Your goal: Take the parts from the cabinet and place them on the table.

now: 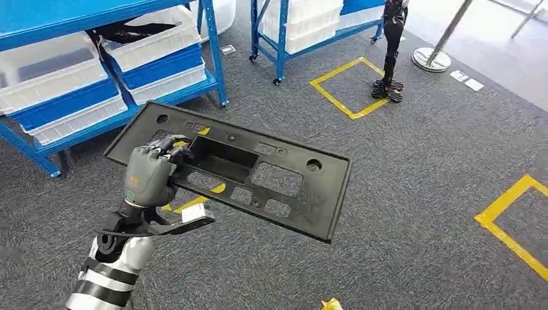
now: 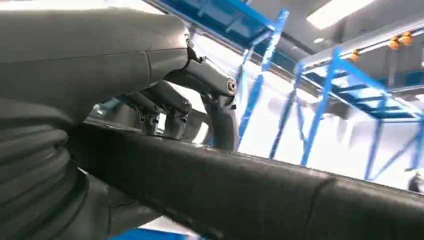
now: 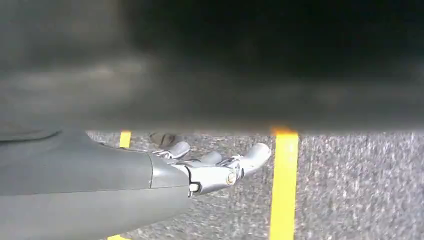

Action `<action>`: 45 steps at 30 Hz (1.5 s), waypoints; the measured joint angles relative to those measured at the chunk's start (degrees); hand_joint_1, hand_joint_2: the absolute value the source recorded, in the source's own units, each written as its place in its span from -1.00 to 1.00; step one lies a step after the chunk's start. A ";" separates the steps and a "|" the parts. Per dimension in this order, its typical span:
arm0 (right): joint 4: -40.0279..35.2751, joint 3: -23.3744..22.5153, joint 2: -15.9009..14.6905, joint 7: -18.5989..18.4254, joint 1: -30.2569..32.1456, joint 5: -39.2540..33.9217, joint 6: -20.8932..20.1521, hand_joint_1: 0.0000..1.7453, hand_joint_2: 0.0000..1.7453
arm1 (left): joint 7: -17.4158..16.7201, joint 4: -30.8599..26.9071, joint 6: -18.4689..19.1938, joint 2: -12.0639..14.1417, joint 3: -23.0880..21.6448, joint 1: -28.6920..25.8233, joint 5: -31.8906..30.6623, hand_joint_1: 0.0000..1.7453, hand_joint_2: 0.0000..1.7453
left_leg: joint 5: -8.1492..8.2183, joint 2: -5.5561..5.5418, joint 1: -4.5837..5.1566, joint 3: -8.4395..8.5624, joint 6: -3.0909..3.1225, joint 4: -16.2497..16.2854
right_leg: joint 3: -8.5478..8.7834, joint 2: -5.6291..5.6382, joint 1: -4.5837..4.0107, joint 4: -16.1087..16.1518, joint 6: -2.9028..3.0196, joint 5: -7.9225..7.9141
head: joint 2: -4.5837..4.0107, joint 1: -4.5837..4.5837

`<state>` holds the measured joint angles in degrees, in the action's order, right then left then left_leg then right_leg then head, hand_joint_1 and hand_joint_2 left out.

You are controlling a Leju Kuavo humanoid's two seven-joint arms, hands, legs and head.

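1. The left hand (image 1: 150,173) grips the black plastic panel (image 1: 258,174) near one end, fingers (image 1: 173,150) hooked through a cutout.
2. The right hand (image 3: 210,170) hangs free above the carpet (image 3: 350,190), fingers spread and holding nothing.
3. The panel is carried in the air above the floor, near the blue rack (image 1: 213,58).
4. It looks stiff, light and long; held off-centre it may sag or twist, so a grip nearer the middle suits better.

Matt black plastic part (image 1: 258,174) — rough grey carpet (image 1: 420,194)

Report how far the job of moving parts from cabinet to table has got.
Done: one black plastic panel is out of the blue shelving. In hand: the left robot hand grips it over the grey carpet. Left: placing it; no table appears. The right robot hand is open.
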<state>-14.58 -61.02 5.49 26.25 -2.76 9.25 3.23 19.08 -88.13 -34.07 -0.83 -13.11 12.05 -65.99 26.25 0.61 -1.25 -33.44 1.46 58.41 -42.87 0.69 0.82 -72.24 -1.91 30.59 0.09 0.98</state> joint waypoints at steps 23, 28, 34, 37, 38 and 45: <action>-0.37 -0.99 0.09 -0.20 -0.02 1.25 0.39 -1.00 -1.00 | 1.62 3.06 -0.07 -0.02 -0.41 -0.06 1.22 1.00 1.00 | 0.94 -4.55 -0.17 0.13 -1.81 0.99 | 7.89 5.88 -0.38 14.43 0.95 -6.74 | 0.00 0.33; -0.39 -1.03 0.15 -0.24 0.50 1.81 0.16 -1.00 -1.00 | 2.51 3.06 0.06 0.00 -0.44 -0.04 2.82 1.00 1.00 | -0.08 -1.75 0.08 0.57 0.09 -0.34 | 5.39 2.06 -0.40 11.72 -0.32 -5.44 | 0.00 0.06; -0.39 -1.03 0.15 -0.24 0.28 2.21 -0.31 -1.00 -1.00 | 3.10 3.08 0.55 0.22 -0.24 -0.54 3.78 1.00 1.00 | 0.21 2.57 0.19 0.48 0.17 -0.33 | -0.14 -0.49 0.52 0.88 -1.68 -2.27 | 0.00 -0.33; -0.39 -1.03 0.09 -0.24 -0.06 2.58 -0.35 -1.00 -1.00 | 3.36 3.06 0.61 0.28 -0.20 -0.60 4.33 1.00 1.00 | 0.74 4.28 0.71 0.74 -0.71 -0.24 | 7.93 -6.11 0.35 14.89 -2.26 -6.26 | 0.00 -0.46; -0.42 -1.03 0.04 -0.24 -0.24 2.62 -0.39 -1.00 -1.00 | 3.50 3.06 0.72 0.39 -0.09 -0.62 4.59 1.00 1.00 | 0.95 4.88 0.79 0.91 -1.12 -0.21 | 7.94 -5.24 -0.03 15.08 -1.59 -6.80 | 0.00 -0.30; -0.44 -1.23 -0.11 -0.24 -0.08 3.19 -0.39 -1.00 -1.00 | 4.39 2.95 1.22 0.46 0.09 -0.82 5.25 1.00 1.00 | 7.43 -0.52 0.19 -2.76 -2.47 9.53 | 8.03 -0.39 0.49 15.19 1.20 -6.96 | 0.00 0.66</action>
<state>-15.02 -62.25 5.38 26.01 -2.85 12.44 2.84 23.47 -85.18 -32.85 -0.37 -13.03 11.23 -60.74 33.69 0.09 -1.07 -36.21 -1.01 67.94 -34.84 0.30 1.32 -57.05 -0.70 23.63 0.09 1.64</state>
